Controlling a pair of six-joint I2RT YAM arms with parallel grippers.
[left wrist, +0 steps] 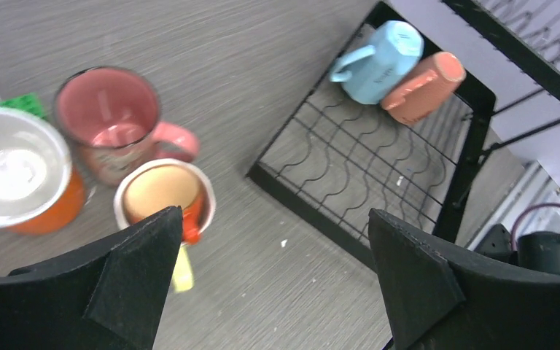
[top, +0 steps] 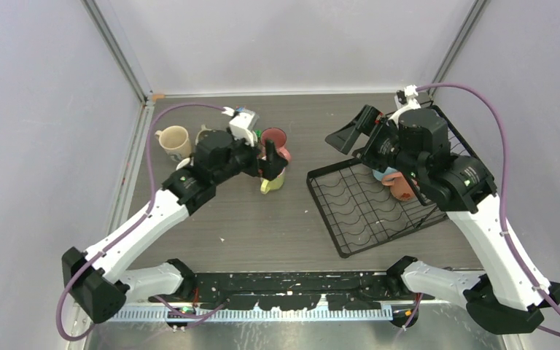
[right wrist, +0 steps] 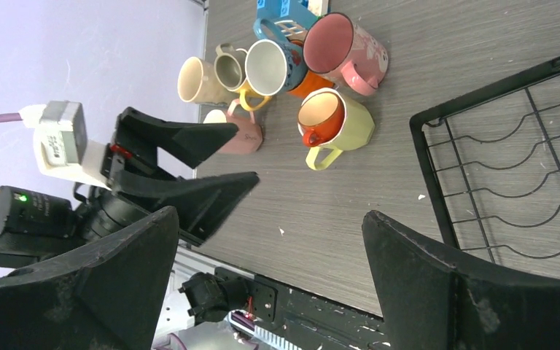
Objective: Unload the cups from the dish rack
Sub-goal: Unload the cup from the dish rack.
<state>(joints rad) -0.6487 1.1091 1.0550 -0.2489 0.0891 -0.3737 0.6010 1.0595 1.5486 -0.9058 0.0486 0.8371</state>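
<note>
Table (top: 262, 226) is walled at the back, left and right; bare room runs down the middle strip and along the near edge in front of the arm bases. Dish rack (top: 357, 211) sits on the right half, angled, with its raised side toward the right edge and most of its grid base bare. Two cups lie on their sides at the rack's far end, a blue mug (left wrist: 379, 62) touching a salmon mug (left wrist: 423, 87), partly under the right arm in the top view. The other cups are bunched in the back-left part of the table, well apart from the rack. The cream mug (top: 175, 141) is nearest the left edge and the pink mug (top: 275, 138) is on the rack side. A lime mug (right wrist: 343, 124) with an orange cup nested inside it is nearest the front. A pale pink mug (right wrist: 237, 127), an orange mug (right wrist: 310, 84) and a blue mug with a white inside (right wrist: 273, 64) sit among them. Left gripper (top: 270, 162) hangs over the lime mug with its jaws spread wide and nothing between them; it isn't touching the mug. Right gripper (top: 343, 140) is above the rack's back-left corner, jaws spread wide, holding nothing.
</note>
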